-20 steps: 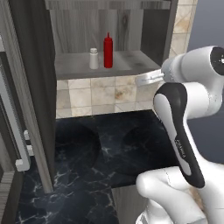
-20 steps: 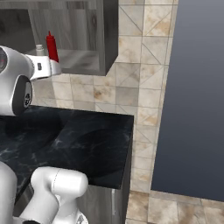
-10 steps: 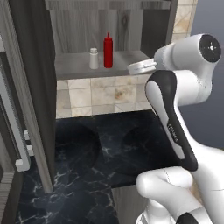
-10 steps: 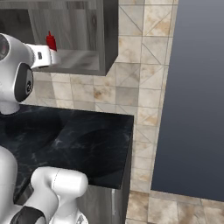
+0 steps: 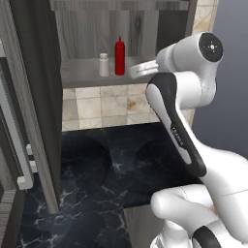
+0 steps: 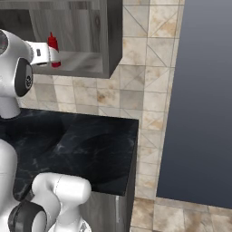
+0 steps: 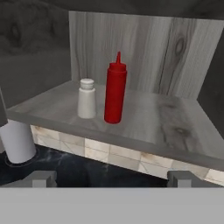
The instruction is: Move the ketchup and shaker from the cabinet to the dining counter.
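The grey wood-grain cabinet (image 5: 92,29) stands open, and on its inner shelf (image 7: 148,118) the ketchup and the shaker sit side by side. The ketchup (image 7: 115,90) (image 5: 119,56) (image 6: 53,41) is a slim red bottle, upright. Just left of it is the stubby pale shaker (image 7: 86,98) (image 5: 103,65). My gripper (image 7: 112,179) (image 5: 138,69) is level with the shelf's front edge, short of the ketchup and touching nothing. Its tips are wide apart, so it is open and empty. The dining counter is out of view.
A black marble-veined worktop (image 5: 101,164) lies below the cabinet against a tiled wall (image 5: 106,104). The open cabinet door (image 5: 34,97) hangs at the left. A white cylinder (image 7: 17,142) stands on the worktop below the shelf's left end.
The hand has risen and swung left to the front edge of the shelf, closer to the ketchup. Bottle and shaker have not moved, and the jaws stay open.
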Available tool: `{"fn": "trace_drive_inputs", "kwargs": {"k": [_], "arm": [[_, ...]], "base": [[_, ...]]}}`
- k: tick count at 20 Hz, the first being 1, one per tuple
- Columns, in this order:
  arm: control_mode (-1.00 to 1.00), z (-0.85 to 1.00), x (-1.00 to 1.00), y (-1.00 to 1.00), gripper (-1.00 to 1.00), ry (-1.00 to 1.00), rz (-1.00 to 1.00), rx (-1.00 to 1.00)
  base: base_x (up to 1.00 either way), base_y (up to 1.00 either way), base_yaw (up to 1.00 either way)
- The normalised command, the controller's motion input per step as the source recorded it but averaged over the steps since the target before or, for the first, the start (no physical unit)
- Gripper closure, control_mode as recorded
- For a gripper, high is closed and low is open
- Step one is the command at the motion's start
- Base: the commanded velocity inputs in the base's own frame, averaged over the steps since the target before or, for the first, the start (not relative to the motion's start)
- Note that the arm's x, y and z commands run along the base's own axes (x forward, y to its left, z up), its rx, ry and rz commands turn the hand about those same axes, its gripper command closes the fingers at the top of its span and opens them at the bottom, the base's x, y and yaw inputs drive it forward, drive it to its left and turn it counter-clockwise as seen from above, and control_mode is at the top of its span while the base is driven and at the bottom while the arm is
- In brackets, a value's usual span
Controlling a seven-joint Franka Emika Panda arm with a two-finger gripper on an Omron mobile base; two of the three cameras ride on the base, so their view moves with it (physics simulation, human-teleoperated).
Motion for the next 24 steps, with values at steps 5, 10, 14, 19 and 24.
{"fn": "trace_drive_inputs", "kwargs": {"k": [5,10,14,19,24], "arm": [[-1.0,0.0,0.32,0.07,-1.0,0.0,0.0,0.0],[-1.0,0.0,0.36,0.04,-1.0,0.0,0.0,0.0],[-1.0,0.0,0.3,0.0,-1.0,0.0,0.01,0.01],[-1.0,0.0,0.25,0.0,-1.0,0.0,0.03,0.01],[-1.0,0.0,0.16,0.01,-1.0,0.0,0.04,0.0]], "base": [[0.0,0.0,0.0],[0.0,0.0,0.0],[0.0,0.0,0.0],[0.0,0.0,0.0],[0.0,0.0,0.0]]}}
